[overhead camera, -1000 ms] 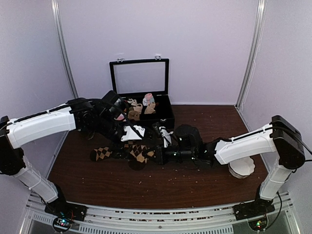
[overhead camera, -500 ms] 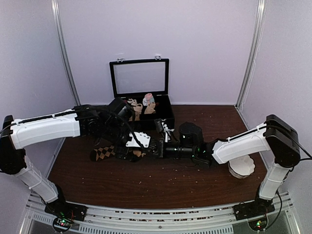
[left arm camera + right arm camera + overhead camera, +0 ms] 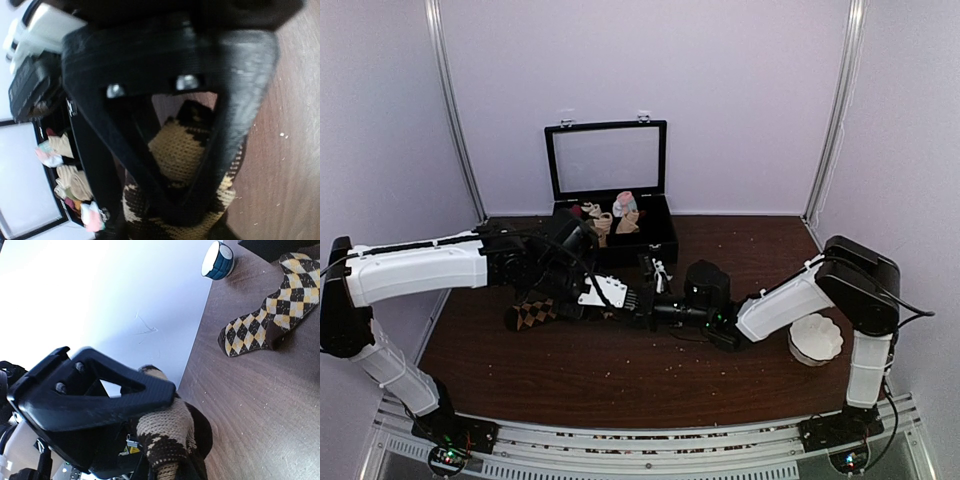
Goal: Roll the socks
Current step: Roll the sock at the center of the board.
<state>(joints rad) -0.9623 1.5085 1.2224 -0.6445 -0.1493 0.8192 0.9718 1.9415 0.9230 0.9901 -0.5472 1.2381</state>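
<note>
The right tool (image 3: 648,306) is being held pressed together on the bunched, rolled end of the socks (image 3: 534,314). In the right wrist view the brown and tan knit is being squeezed against its black finger (image 3: 95,395).

The left tool (image 3: 623,297) is being held over the same roll from the 9 o'clock side, with its fingers (image 3: 240,115) set on either side of the patterned fabric. Whether the fabric is actually being pinched there cannot be told, since the fingertips are being lost in blur and shadow.

The socks are being stretched across the middle of the bench (image 3: 620,380). The roll is being gripped at the centre, where the two tools meet, and the flat remainder is being left lying toward 9 o'clock, diamonds facing up.

At 12 o'clock an open black case (image 3: 605,126) is being shown with its lid upright and small pale and pink sock rolls (image 3: 620,212) packed inside. At 4 o'clock a white bowl (image 3: 817,338) is being shown well apart from the socks. In the right wrist view a blue and white cup (image 3: 217,260) is being shown on the bench beyond the flat sock end, apart from it.
</note>
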